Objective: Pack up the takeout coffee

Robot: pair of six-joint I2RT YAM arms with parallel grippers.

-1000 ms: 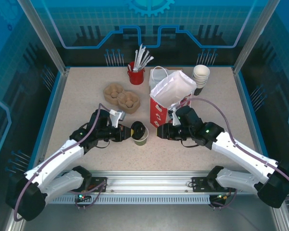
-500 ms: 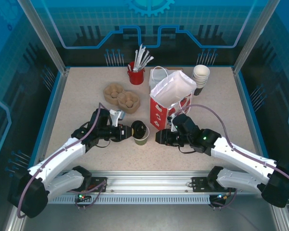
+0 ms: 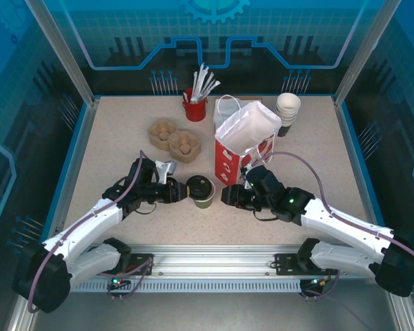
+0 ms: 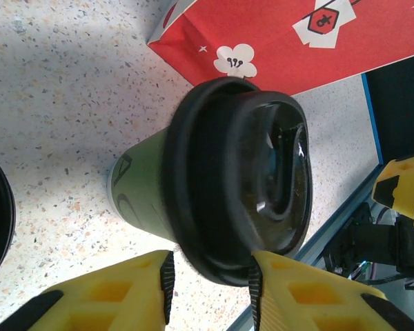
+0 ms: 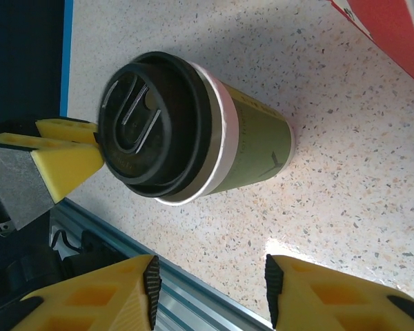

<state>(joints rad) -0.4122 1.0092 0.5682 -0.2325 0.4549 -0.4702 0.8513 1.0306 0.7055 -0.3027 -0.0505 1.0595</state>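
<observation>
Find the cup [image 3: 202, 192] upright on the table [image 3: 117, 145], lid resting loose and off-centre on top, just in front of the red bag [image 3: 243, 141] and between the two arms. See the left fingers [image 4: 124, 296] apart, flanking the lid's near edge, close to it but not clamped. See the right fingers [image 5: 331, 289] apart too, with the cup ahead of them and not yet between them. Looks like a handover to the right arm for the lift into the bag. Bring the right fingers in level around the wall below the lid, not on the lid itself, for fear of knocking it off. Close gently to avoid crushing the paper. Draw the left fingers straight back, clear of the rim, before lifting, to avoid tipping the cup. Lift straight up, pass well over the bag's top edge, and lower upright.
</observation>
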